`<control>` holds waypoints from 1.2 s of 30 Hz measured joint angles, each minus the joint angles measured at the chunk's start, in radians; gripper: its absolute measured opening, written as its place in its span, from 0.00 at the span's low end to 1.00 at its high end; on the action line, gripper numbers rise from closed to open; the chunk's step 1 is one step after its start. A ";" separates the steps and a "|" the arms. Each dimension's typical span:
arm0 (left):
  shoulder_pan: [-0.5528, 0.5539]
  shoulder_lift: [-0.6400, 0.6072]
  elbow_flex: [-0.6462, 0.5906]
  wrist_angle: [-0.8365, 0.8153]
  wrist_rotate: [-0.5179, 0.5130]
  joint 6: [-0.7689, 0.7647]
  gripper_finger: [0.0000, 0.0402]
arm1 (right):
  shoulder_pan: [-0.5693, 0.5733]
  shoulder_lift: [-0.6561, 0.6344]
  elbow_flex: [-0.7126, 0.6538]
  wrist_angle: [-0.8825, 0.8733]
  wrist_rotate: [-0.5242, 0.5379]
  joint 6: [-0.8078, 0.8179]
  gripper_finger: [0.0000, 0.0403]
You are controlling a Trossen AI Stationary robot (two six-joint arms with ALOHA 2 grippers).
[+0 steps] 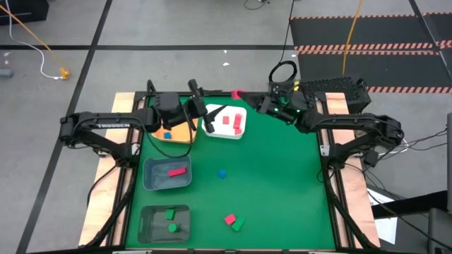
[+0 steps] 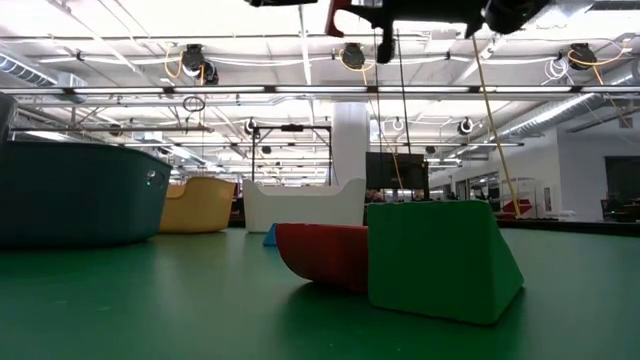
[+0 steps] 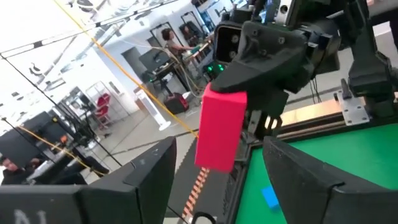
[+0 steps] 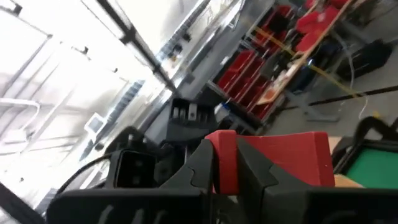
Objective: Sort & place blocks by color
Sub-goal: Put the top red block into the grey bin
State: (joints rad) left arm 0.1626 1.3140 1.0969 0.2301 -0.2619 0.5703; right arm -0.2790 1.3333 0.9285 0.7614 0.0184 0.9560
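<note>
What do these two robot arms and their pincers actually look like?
Both arms are dark, nearly black, built of jointed tubular links. The left arm carries white lettering along one link; the right arm has small green lights glowing near its wrist and a thin black cable looping above it. Each ends in two flat, dark, angular fingers.

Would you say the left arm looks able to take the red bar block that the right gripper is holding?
Probably yes: the left gripper is open, pointed at the red bar block, which the right gripper holds; nothing lies between.
</note>
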 joint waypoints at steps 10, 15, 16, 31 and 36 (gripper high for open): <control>-0.005 0.001 0.000 0.009 0.001 0.004 0.63 | 0.000 0.148 0.140 -0.009 -0.148 0.022 0.05; -0.010 0.001 0.000 0.005 0.002 0.003 0.61 | -0.002 0.190 0.185 -0.003 -0.182 0.027 0.05; -0.010 0.001 0.000 0.000 0.001 0.003 0.61 | -0.002 0.190 0.186 -0.007 -0.184 0.026 0.05; -0.009 0.000 0.000 -0.043 -0.030 0.057 0.33 | -0.003 0.189 0.186 -0.005 -0.204 0.001 0.08; -0.010 0.000 0.000 -0.043 -0.028 0.050 0.33 | -0.021 0.189 0.186 0.000 -0.268 -0.018 0.31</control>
State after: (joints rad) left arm 0.1528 1.3144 1.0969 0.1870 -0.2896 0.6201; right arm -0.3005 1.5219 1.1145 0.7611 -0.2496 0.9380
